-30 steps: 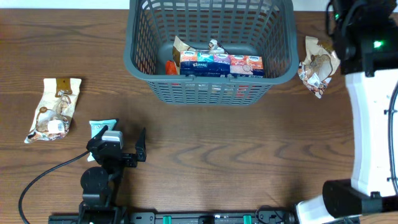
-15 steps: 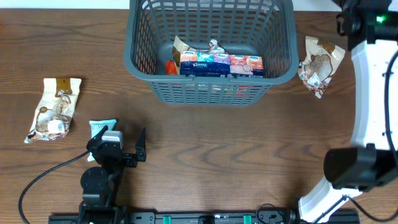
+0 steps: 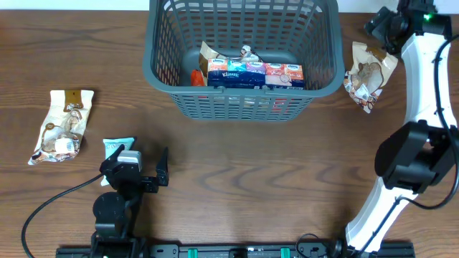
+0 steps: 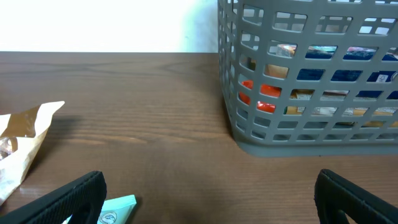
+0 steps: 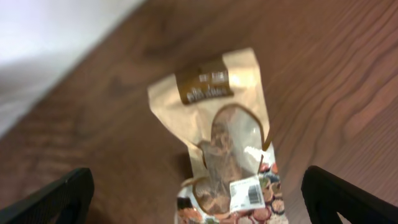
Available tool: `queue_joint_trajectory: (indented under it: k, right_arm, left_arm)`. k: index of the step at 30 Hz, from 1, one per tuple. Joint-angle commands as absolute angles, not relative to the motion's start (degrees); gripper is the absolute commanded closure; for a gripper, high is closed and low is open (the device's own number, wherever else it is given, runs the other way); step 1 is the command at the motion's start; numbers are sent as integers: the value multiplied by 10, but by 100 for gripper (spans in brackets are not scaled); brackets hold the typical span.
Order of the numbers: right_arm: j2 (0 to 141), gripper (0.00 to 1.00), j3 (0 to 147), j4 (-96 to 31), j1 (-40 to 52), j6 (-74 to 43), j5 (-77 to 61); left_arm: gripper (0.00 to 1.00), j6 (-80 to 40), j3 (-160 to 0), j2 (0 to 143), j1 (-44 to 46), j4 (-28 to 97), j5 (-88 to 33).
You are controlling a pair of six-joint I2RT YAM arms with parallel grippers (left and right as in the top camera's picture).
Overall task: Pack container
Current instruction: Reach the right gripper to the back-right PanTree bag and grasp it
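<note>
Partly packed. Container [image 3: 244,106], far centre, holds tissue packs [image 3: 254,74] and one bag [image 3: 213,56]. Still on the table: right bag [image 5: 217,143], left bag [image 3: 63,125], teal packet [image 3: 116,147]. Right gripper [image 5: 198,180] spread, empty, over right bag. Left gripper [image 4: 209,183] spread, empty, near left.

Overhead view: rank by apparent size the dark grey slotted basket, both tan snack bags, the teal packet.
1. Dark grey slotted plastic basket.
2. Left tan snack bag and right tan snack bag: alike, tied.
3. Teal packet, partly hidden.
</note>
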State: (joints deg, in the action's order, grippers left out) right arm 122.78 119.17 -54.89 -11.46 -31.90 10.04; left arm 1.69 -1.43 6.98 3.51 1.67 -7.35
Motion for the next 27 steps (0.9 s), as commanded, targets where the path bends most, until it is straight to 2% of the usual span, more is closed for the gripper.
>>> queue_joint_trajectory:
  k: [1,14,27]
  right_arm:
    - [1267,1,1191,-562,-130,-310,59]
    - [1359,1,1191,-578,-134,-295,35]
    - [1385,1,1190,-552,-133,-302,31]
  left_arm:
    - [1,16,-3,70,37,32,-86]
    - [1,-3,-3,70,37,32,-86]
    - [1,-3,-3,70,37,32,-86]
